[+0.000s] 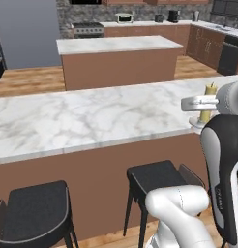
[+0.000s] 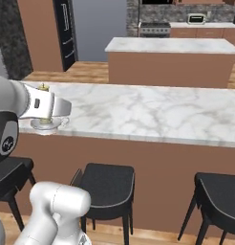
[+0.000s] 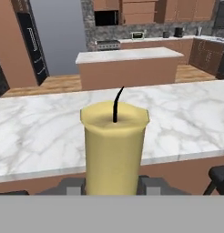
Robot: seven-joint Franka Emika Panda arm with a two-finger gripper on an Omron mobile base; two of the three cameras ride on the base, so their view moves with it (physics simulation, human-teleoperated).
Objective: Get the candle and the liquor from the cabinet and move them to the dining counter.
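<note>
- The short pale-yellow stick candle (image 3: 114, 148) with its black wick stands upright between the two dark fingers (image 3: 73, 186) of the gripper (image 3: 113, 187), which press its lower sides: the gripper is clamped on the candle.
- In the left base view the candle (image 1: 207, 101) and its small round silvery dish holder (image 1: 198, 124) sit at the near edge of the long white grey-veined marble worktop (image 1: 92, 121), toward its right end. The dish looks to be resting on the marble or just above it; I cannot tell which.
- The right base view shows the same dish (image 2: 45, 124) by the near edge of the worktop (image 2: 153, 115), almost wholly in view below the white gripper.
- The low sideways grip probably serves to keep the candle vertical, so the dish lands flat.
- The black stools (image 1: 155, 179) in front mark this as the dining side, so the near-edge spot is likely just the arm's easiest reach.
- Judging by this, the candle's delivery is nearly done; releasing it and fetching the liquor remain.
</note>
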